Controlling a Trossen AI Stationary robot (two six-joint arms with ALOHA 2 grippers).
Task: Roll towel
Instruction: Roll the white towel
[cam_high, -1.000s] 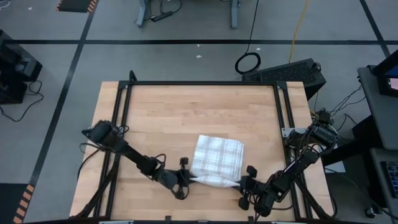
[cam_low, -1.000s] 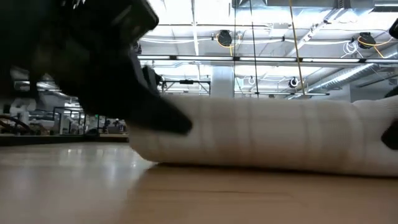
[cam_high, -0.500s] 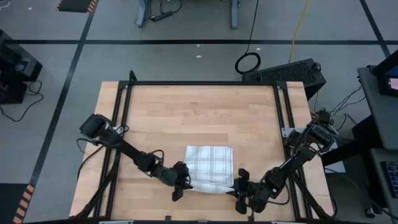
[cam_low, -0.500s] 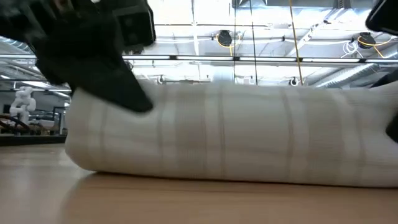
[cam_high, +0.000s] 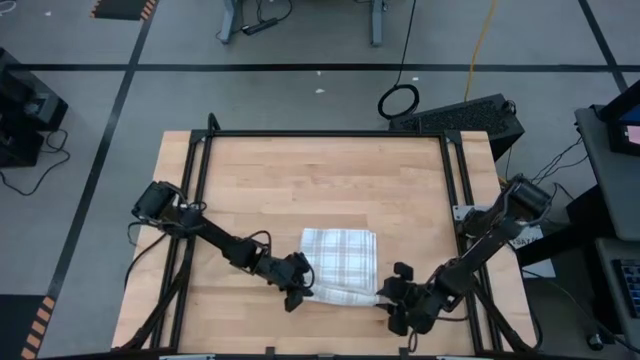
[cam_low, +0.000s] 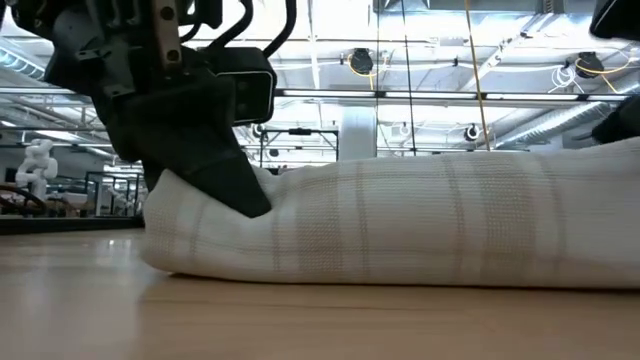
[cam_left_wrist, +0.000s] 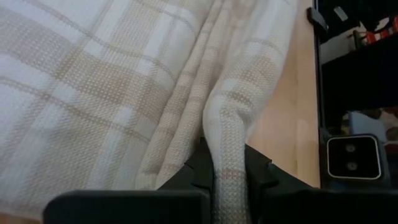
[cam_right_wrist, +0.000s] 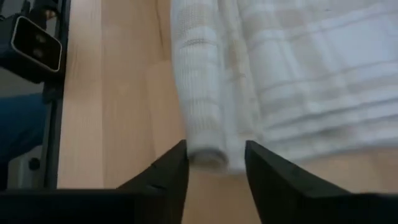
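Two grippers at the towel's rolled edge, one just let go.

Near the bench's front edge, the towel lay partly rolled, its rolled end nearest that edge and a flat checked part beyond it toward the middle. The left gripper stayed clamped on a fold at the roll's left end. The right gripper had parted its fingers within the last second, so the roll's right end sat loose between them (a moment earlier it was pinched). That release probably meant a regrip before another turn, since flat cloth remained unrolled.
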